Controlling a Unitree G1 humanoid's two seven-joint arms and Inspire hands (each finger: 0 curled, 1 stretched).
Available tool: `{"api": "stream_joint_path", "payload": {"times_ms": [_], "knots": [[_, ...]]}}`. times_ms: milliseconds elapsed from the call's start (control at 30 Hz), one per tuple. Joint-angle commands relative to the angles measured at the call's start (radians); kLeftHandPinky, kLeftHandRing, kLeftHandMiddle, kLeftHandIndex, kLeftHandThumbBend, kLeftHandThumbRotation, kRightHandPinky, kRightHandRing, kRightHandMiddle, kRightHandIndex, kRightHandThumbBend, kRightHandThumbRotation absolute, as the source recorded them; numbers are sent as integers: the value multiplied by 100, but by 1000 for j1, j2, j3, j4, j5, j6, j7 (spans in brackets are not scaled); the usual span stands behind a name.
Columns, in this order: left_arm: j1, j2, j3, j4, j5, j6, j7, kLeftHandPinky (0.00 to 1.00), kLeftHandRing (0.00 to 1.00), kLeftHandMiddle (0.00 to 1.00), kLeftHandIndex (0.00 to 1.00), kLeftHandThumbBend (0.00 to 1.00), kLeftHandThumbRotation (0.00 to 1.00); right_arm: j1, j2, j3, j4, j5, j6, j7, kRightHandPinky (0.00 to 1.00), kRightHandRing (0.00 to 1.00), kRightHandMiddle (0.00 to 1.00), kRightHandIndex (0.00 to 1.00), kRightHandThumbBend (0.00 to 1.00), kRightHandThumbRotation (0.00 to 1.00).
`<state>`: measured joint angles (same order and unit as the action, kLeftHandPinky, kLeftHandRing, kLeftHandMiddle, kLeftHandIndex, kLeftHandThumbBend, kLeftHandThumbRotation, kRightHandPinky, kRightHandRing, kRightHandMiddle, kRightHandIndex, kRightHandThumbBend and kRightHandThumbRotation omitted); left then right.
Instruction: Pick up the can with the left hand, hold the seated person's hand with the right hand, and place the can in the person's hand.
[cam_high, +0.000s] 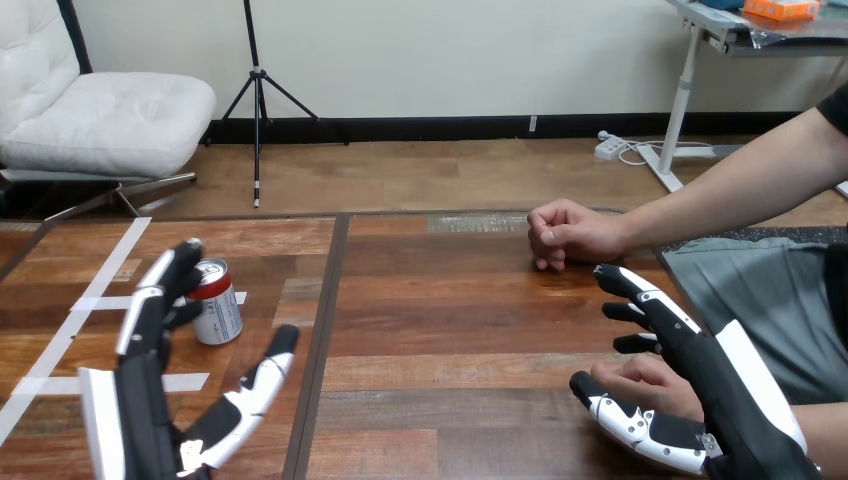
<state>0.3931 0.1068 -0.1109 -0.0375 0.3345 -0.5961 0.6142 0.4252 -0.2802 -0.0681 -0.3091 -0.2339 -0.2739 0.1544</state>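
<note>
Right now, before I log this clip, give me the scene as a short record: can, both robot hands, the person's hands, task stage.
can: upright on the table, left part
left robot hand: open, fingers beside the can, thumb nearer the robot; not closed round it
right robot hand: open, at the view's right
person's lower hand: between the right robot hand's thumb and fingers; contact unclear
person's upper hand: fist on the table, apart from both robot hands
task stage: can not yet picked up

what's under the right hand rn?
The person's nearer hand shows between the right hand's thumb and fingers. The robot's palm covers its wrist side, so I cannot tell whether they touch.
</note>
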Motion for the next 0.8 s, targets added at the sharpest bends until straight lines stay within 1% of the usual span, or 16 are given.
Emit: {"api": "stream_joint_path", "payload": {"times_ms": [0, 133, 333, 633, 767], "knots": [[-33, -76, 23, 3, 13, -45, 26, 76, 82, 84, 82, 65, 9, -56, -12, -10, -3, 18, -19, -3, 78, 88, 92, 91, 41, 11], [-36, -76, 26, 7, 10, -65, 35, 77, 83, 84, 82, 63, 7, -58, -13, -11, 1, 17, -24, -4, 78, 88, 92, 91, 41, 11], [-40, -74, 33, 10, 25, -85, 53, 79, 84, 84, 83, 61, 5, -59, -13, -11, -7, 16, -8, -2, 77, 87, 92, 91, 42, 11], [-51, -70, 49, 2, 58, -66, 82, 78, 83, 84, 83, 61, 5, -65, -17, -12, -3, 14, -12, 0, 76, 87, 92, 90, 42, 10], [-66, -65, 60, 4, 71, -37, 91, 77, 83, 84, 83, 62, 7, -67, -18, -11, -2, 14, -12, 0, 76, 87, 92, 90, 42, 10]]}}
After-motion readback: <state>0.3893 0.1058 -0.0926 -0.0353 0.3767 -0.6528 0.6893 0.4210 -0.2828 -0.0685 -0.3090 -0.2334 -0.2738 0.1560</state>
